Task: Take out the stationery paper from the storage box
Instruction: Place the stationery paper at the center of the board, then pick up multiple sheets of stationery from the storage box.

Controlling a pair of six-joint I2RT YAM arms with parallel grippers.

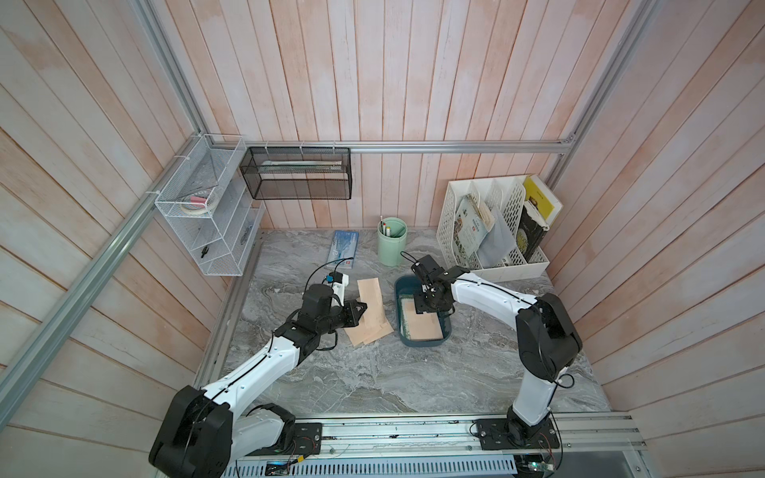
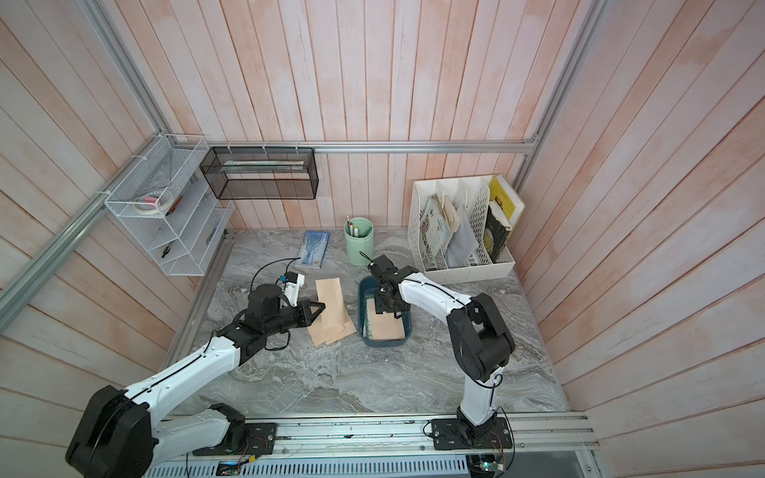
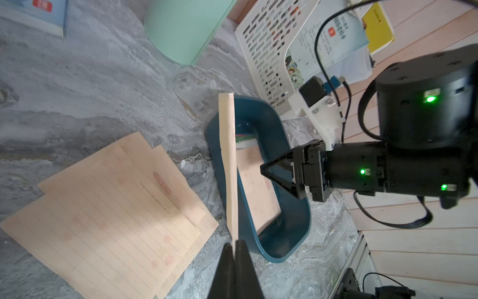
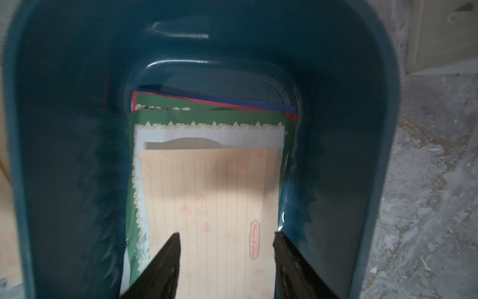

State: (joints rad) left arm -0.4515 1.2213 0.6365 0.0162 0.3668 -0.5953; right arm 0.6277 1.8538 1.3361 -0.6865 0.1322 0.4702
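Near the middle of the grey marble counter (image 1: 393, 372), somewhat closer to its far edge, sits the shallow dark teal plastic storage box (image 1: 426, 342) with rounded corners. Inside it lies a stack of stationery paper (image 4: 207, 194): a tan lined sheet with a small pink label is on top, a white sheet with a green floral border is under it, and red and blue edges peek out beneath. The right gripper (image 4: 226, 234) hangs down inside the box with its jaws spread wide, holding nothing. Its black fingertips (image 4: 176, 240) are over the top tan sheet, but whether they touch it cannot be told.

Just beside the box, toward the counter's left edge, a few loose tan lined sheets (image 1: 368, 333) lie fanned flat on the marble. The left gripper (image 3: 234, 243) is above them with its jaws pinched tight on the edge of one more thin tan sheet (image 3: 230, 165). The left wrist view shows that sheet edge-on between the loose sheets and the box.

Along the counter's far edge stand a mint-green round pen cup (image 1: 392, 242), with a slim blue-and-white printed packet (image 1: 343, 248) lying to its left. A white perforated file organiser (image 1: 449, 215) holding books fills the far right corner.
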